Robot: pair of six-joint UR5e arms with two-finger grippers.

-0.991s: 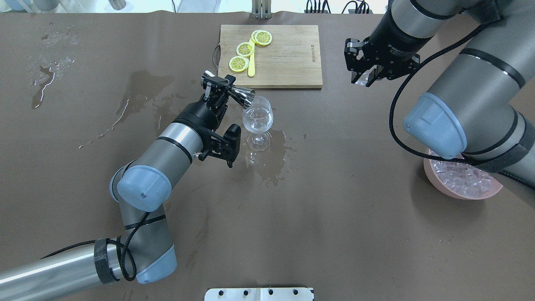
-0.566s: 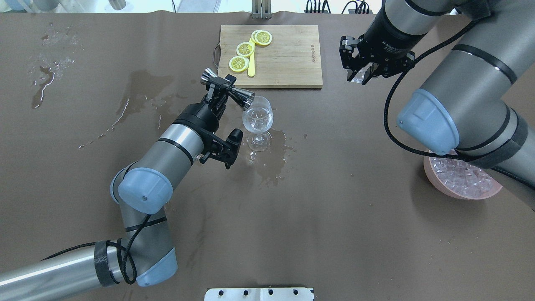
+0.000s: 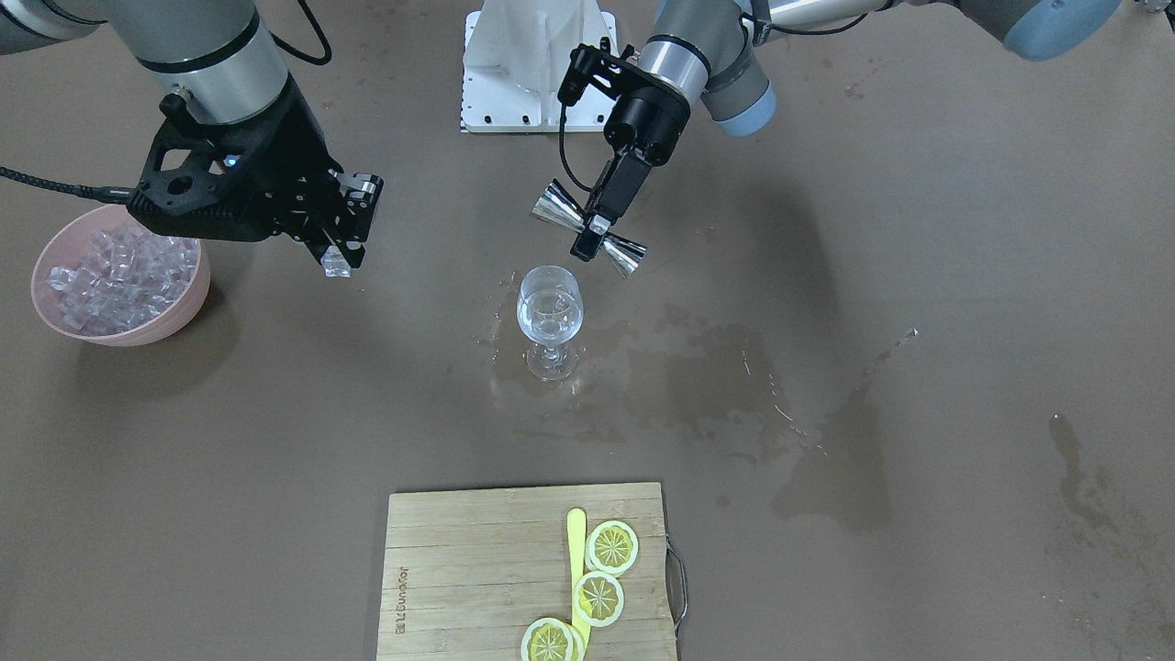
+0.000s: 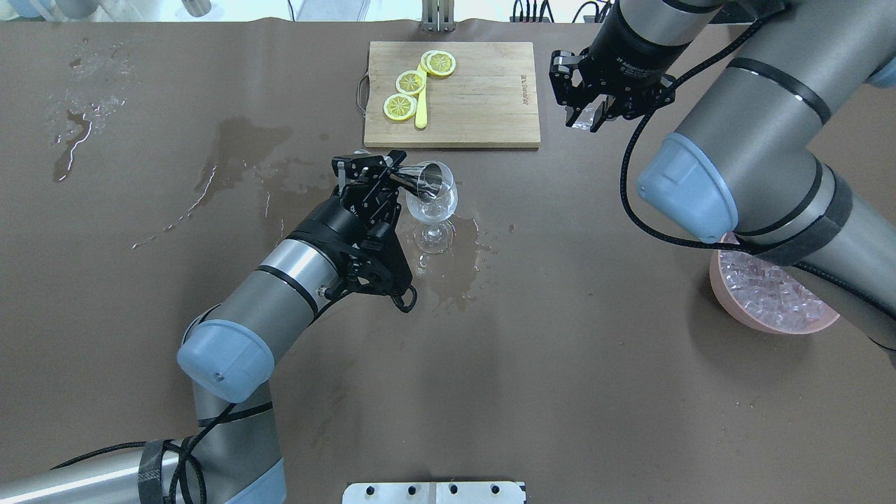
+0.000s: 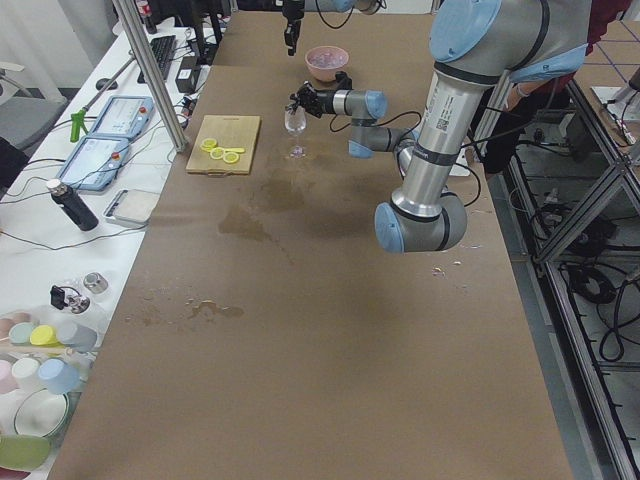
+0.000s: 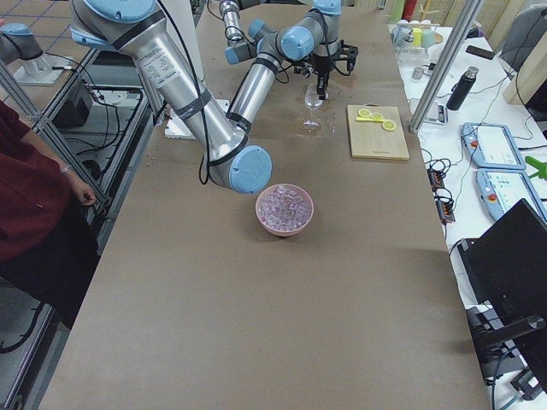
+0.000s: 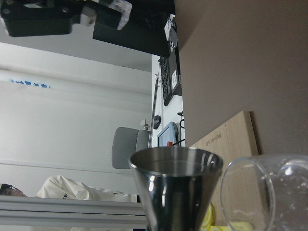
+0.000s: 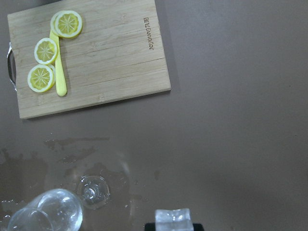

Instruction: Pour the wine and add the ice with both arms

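While the L arm (image 4: 280, 280) comes in from the near-left corner w/ elbow bent, you've got its wrist rolled so the L gripper (image 4: 392, 175) lies sideways beside the wine glass (image 3: 549, 317). Its fingers are clamped on the waist of a steel jigger (image 3: 555, 211). Jigger sits near-horizontal, one cup's mouth at the glass rim in overhead view; can't tell if touching. Wine (image 3: 549, 323): small amt of clear liquid in the bowl of the upright glass.

R arm (image 4: 756, 105) stretches fwd over the far-right side, elbow above the pink bowl (image 3: 179, 312), hiding part of it from overhead. R gripper (image 3: 336, 259) points down, raised off the table near the cutting board (image 4: 483, 98) corner, well apart from the glass. Narrow gap, pinching one ice cube (image 8: 172, 216). Rest of the ice (image 3: 119, 271) is heaped in the bowl.

Surface: brown cover (image 3: 918, 184), wet stains (image 3: 716, 367) around the glass foot and off to robot's left. Board carries several lemon slices (image 4: 409, 82) + a yellow stick (image 4: 421, 112).

Room: you get a side bench w/ blue cases (image 5: 105, 160) and a bottle (image 5: 72, 205) in ext-left view, and a person in dark red (image 6: 34, 196) at the edge of ext-right view.
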